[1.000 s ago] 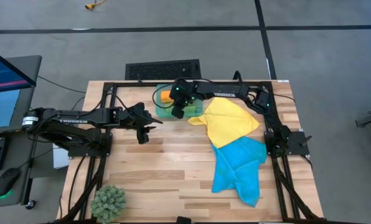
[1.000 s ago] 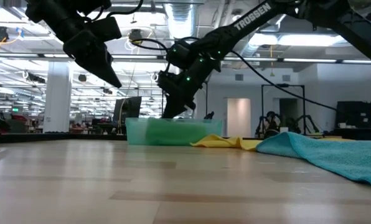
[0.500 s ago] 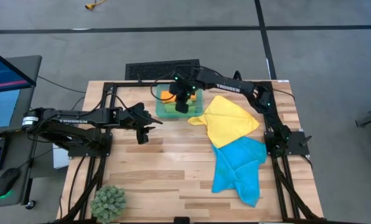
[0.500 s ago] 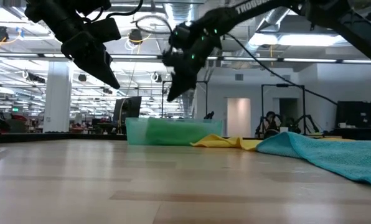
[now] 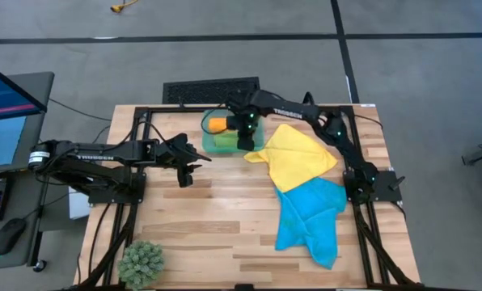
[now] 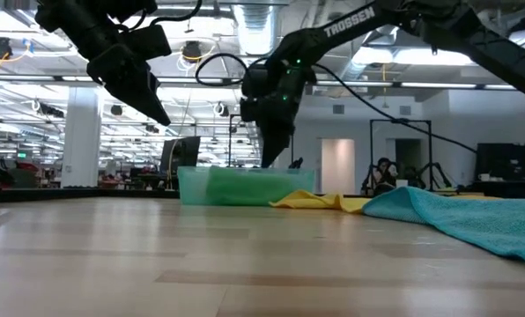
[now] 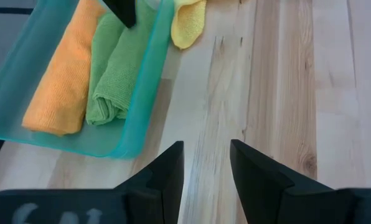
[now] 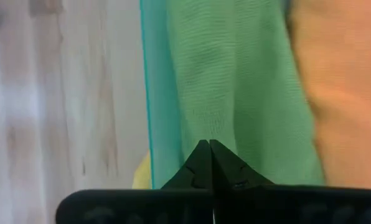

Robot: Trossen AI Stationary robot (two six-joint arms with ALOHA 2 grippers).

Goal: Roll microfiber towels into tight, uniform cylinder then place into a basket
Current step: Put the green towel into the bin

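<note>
Two rolled microfiber towels, the orange towel (image 5: 216, 124) and the green towel (image 5: 225, 140), are seen lying side by side in the teal basket (image 7: 147, 93) at the far edge of the wooden tabletop (image 5: 217, 222). The right pincer (image 5: 244, 139) is held low over the basket, above the green roll near the basket's wall; its fingers are pressed together and nothing is gripped between them. The left pincer (image 5: 186, 175) hangs above bare tabletop, near the basket and to its left in the overhead view; its fingers are parted and empty. The yellow towel (image 5: 293, 158) lies unrolled just beside the basket, one corner reaching its wall, and its near edge overlaps the bright blue towel (image 5: 310, 220), which is spread in loose folds toward the front right. A spiky green plant ball (image 5: 141, 262) stands at the front left corner, well apart from the work. Two towels are judged done and two left. The cloths are judged light, soft and limp, so that no shape is kept when lifted. Hold is best taken at a corner or along a free hem, pinched flat against the wood; the yellow towel's corner by the basket is the nearest. A roll is likely to slacken unless it is clamped across its middle during carrying.
</note>
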